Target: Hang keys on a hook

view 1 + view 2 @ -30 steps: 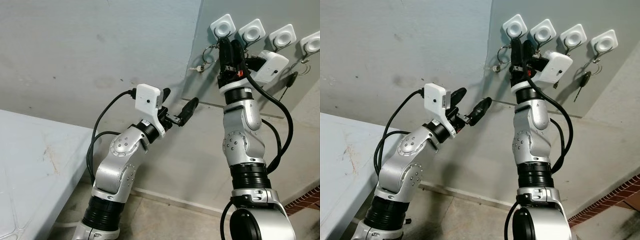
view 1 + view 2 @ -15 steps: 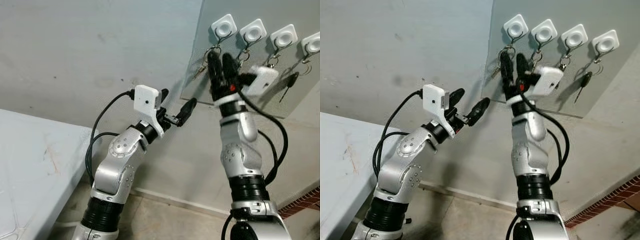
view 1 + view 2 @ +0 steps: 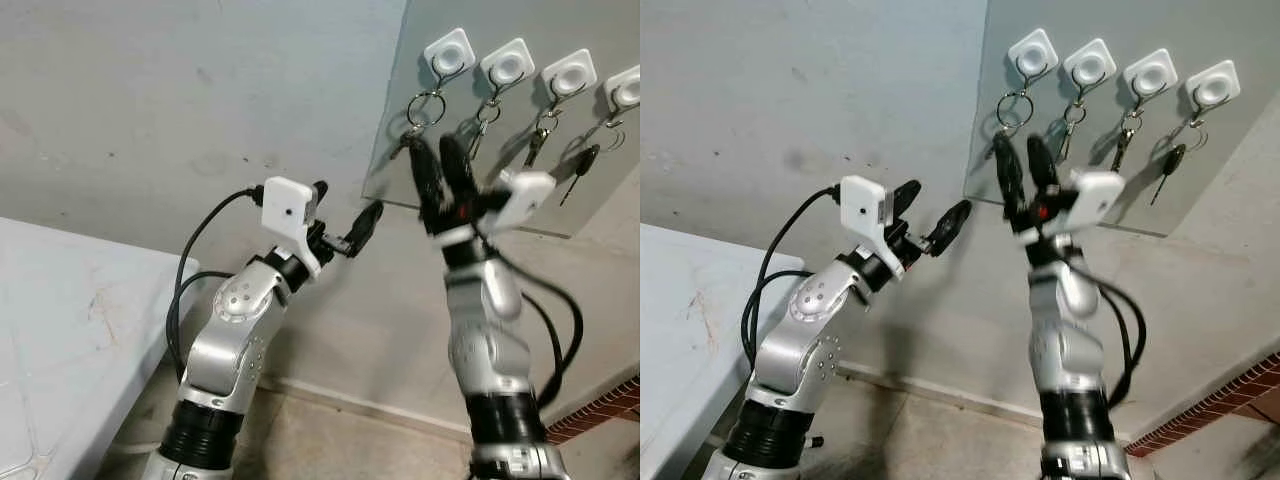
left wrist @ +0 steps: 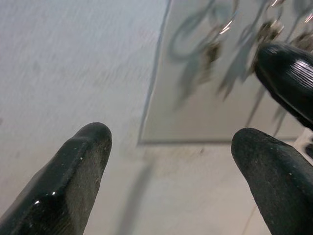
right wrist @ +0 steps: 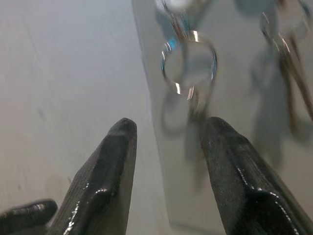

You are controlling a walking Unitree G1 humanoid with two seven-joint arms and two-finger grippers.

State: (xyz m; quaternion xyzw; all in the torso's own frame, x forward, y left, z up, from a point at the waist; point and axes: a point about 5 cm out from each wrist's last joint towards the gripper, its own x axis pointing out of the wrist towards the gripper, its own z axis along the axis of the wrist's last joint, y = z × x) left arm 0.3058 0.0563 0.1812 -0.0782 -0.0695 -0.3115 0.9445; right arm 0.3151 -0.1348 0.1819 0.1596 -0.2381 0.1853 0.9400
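Four hooks (image 3: 448,52) hold keys (image 3: 414,128) (grey panel (image 3: 400,165) behind).

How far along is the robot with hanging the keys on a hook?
Looks done: the silver key ring hangs from the leftmost white square hook. In hand: nothing; the right gripper is open just below it. Left: only pulling the arm away. The left gripper waits open.

Two silver arms are seen, built of rounded metal segments dotted with small screws and joined by black ribbed collars. A white boxy wrist camera (image 3: 287,212) with a small dark lens is mounted beside the left arm's long black fingers (image 3: 366,224). Black cables are looped along both arms.
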